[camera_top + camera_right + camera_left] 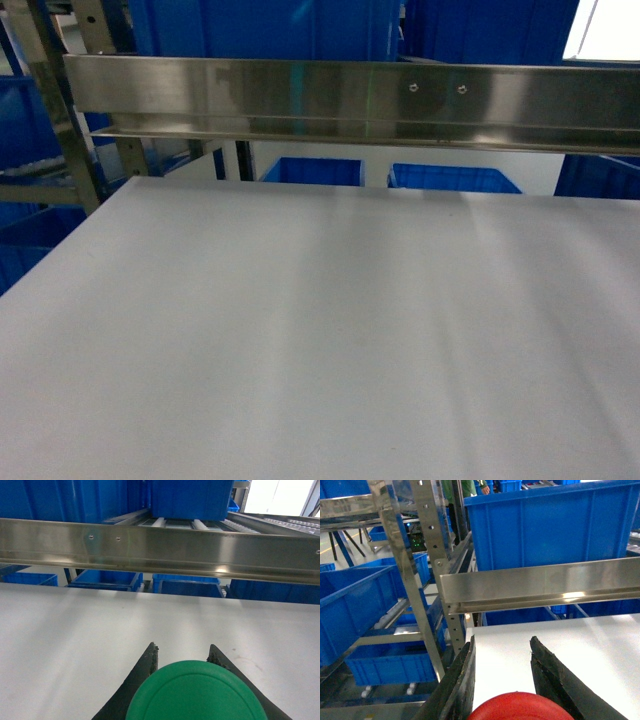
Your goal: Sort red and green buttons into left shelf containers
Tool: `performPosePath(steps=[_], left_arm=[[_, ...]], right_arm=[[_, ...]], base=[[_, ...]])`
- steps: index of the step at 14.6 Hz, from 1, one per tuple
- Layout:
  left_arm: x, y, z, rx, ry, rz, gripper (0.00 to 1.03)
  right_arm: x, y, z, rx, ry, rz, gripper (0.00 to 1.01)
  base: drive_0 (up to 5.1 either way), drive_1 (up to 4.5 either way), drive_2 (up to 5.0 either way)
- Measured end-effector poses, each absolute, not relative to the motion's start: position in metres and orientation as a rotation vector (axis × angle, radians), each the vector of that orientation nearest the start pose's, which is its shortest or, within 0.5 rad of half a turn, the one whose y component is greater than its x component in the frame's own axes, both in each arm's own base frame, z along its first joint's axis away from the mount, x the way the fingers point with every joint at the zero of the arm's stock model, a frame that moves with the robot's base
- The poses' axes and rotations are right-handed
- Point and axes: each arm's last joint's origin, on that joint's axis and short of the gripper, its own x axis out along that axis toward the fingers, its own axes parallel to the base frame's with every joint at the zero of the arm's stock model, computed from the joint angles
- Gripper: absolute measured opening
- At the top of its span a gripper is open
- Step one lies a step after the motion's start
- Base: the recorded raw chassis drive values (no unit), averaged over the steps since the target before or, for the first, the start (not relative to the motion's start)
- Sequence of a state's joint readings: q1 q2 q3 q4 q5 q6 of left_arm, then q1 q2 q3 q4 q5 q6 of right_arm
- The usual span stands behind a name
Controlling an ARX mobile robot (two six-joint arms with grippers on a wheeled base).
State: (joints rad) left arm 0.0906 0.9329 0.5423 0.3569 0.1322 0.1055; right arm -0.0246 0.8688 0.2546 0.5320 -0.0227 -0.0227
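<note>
A pale grey tabletop (320, 340) fills the lower part of the head view, crossed above by a steel shelf rail (350, 100). Blue bins (310, 170) are seen behind it, and a metal rack (405, 580) with more blue bins (350, 605) at the left of the left wrist view. The left hand (502, 680) is clamped on the red button (520, 707) at the lower edge. In the right wrist view, the right hand (182, 657) is closed around the green button (195, 692), bottom centre.
</note>
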Motion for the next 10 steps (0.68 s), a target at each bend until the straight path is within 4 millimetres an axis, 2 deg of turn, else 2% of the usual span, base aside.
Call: performPosePath(steps=[10], left_arm=[[0.2081,0.0152,0.2740,0.101,0.037,-0.043,0.31]], right_arm=[[0.1806,-0.0039,0.2050,-0.021,0.082,-0.002,0.26]], base=[[-5.0,2.36,2.4]])
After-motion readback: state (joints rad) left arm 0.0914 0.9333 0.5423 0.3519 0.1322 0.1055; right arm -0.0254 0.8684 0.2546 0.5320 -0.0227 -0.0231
